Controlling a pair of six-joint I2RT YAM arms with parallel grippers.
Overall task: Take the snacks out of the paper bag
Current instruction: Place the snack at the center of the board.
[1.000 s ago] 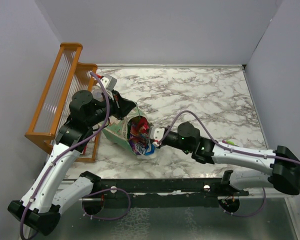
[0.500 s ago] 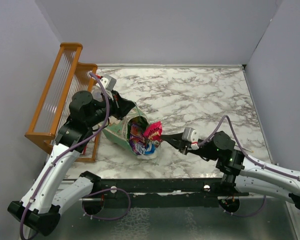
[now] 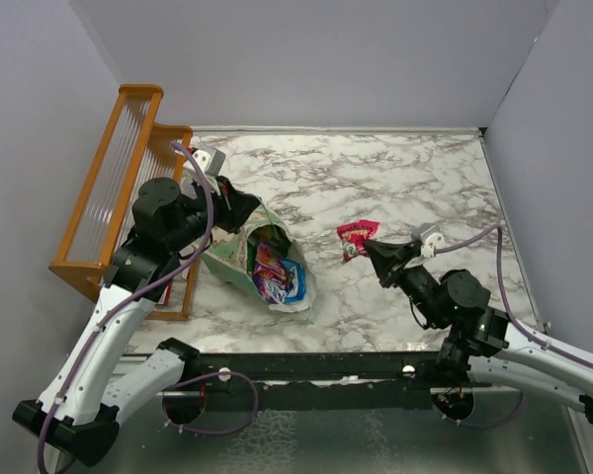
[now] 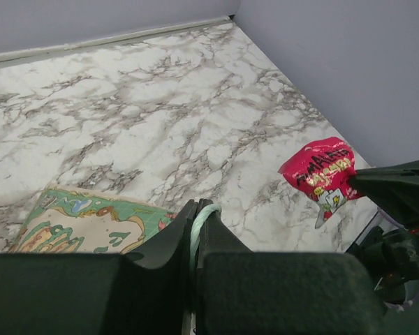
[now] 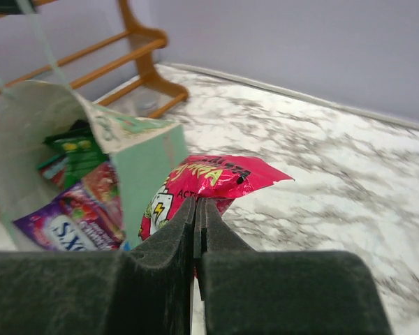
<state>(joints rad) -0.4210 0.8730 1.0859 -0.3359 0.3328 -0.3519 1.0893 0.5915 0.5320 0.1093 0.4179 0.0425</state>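
The pale-green paper bag [image 3: 239,259] lies tilted on the marble table, its mouth facing the front right, with several shiny snack packets [image 3: 275,270] inside. My left gripper [image 3: 245,204] is shut on the bag's thin loop handle [image 4: 204,218] and holds it up. My right gripper [image 3: 370,247] is shut on a red snack packet [image 3: 355,236], held above the table to the right of the bag. In the right wrist view the red packet [image 5: 209,183] sits in the jaws with the open bag [image 5: 136,164] and its packets [image 5: 77,209] behind it.
An orange wooden rack [image 3: 119,188] stands along the left wall beside the bag. Grey walls close the table at the back and right. The marble table top [image 3: 415,188] spreads behind and right of the bag.
My right gripper pulled out of the bag's mouth with the red packet and carried it right, away from the bag. My left gripper kept its hold on the handle.
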